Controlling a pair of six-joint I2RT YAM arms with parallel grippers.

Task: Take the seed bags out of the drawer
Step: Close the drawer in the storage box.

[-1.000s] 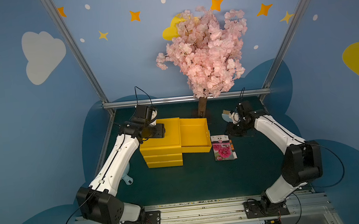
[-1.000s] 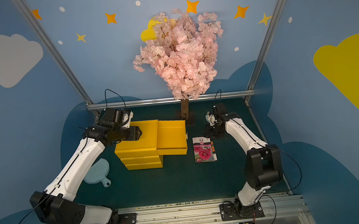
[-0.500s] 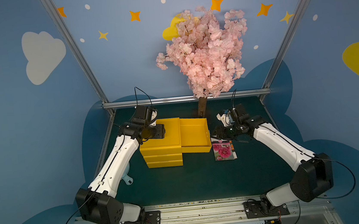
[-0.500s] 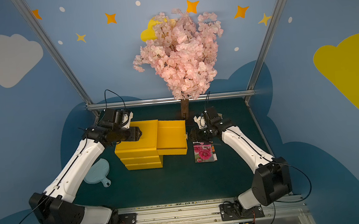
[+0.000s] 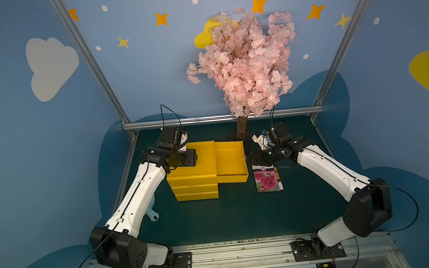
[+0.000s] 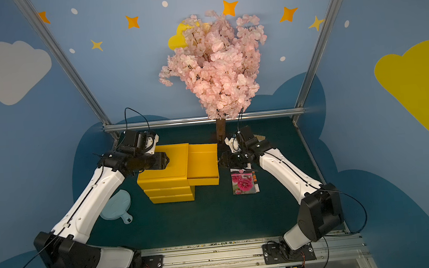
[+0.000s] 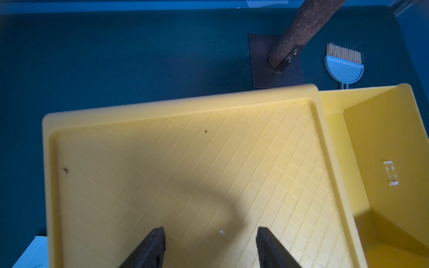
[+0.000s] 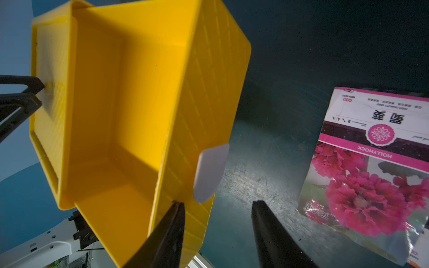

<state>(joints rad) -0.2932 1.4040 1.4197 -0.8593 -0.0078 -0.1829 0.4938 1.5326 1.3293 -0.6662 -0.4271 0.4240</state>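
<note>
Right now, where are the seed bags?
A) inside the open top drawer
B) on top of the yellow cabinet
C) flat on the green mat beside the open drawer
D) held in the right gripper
C: the seed bags lie flat on the mat next to the drawer, whose floor is bare, and the right gripper is open with nothing between its jaws.
</note>
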